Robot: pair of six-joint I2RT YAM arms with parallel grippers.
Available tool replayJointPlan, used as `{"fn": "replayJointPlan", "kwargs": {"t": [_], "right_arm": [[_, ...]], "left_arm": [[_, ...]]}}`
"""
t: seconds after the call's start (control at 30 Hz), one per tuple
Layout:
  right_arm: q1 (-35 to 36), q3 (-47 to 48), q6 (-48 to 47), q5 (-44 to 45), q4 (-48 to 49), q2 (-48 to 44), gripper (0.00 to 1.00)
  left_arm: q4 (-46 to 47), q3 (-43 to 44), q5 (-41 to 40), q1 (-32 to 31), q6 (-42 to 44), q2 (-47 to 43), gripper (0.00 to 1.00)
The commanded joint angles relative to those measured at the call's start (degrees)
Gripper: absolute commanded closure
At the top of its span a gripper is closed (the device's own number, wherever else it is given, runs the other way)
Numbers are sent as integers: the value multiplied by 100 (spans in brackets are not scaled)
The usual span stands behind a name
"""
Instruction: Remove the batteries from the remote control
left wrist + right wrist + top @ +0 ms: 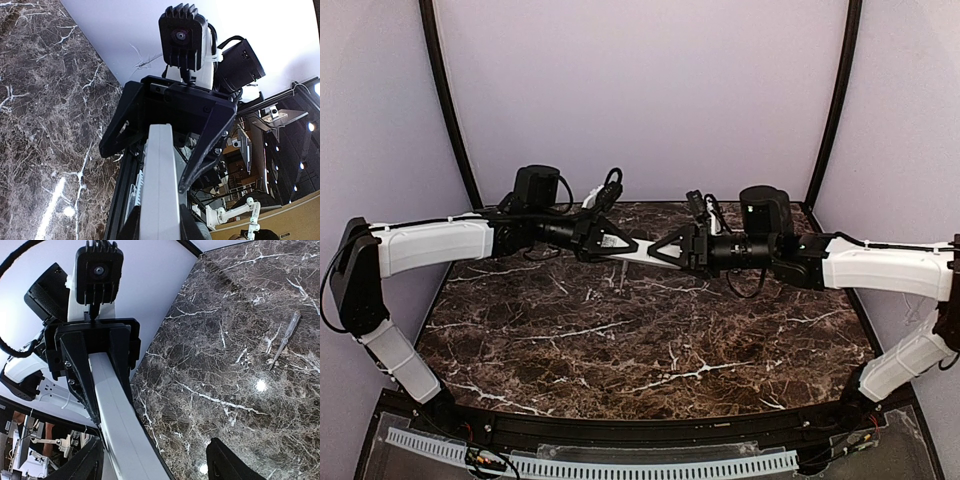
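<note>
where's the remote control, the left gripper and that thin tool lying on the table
remote control (pixel 122 430), right wrist view, middle of its long white face
left gripper (pixel 628 246), top external view, midway between its fingertips
thin tool (pixel 284 340), right wrist view, middle of its shaft

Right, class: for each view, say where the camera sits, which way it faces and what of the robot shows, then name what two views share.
Top external: above and behind the left arm and right arm, looking down at the marble table where they meet.
Left wrist: on the left arm, facing the open right gripper along the remote control; its own fingers clamp it.
Right wrist: mirrored, facing the left gripper; own fingers spread.
Shared: both wrist views show the remote control.
</note>
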Motion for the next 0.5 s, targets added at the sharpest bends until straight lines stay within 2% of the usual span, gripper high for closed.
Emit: {"fn": "replayJointPlan", "kwargs": {"t": [0.0, 0.3, 0.47], "right_arm": [[26, 115, -77, 179, -49, -79, 31], [27, -1, -162, 461, -236, -175, 31], [26, -117, -189, 477, -297, -261, 31]], "left_arm": [[8, -25, 67, -6, 69, -142, 100], [52, -21, 156, -11, 38, -144, 100], [425, -92, 290, -3, -208, -139, 100]]}}
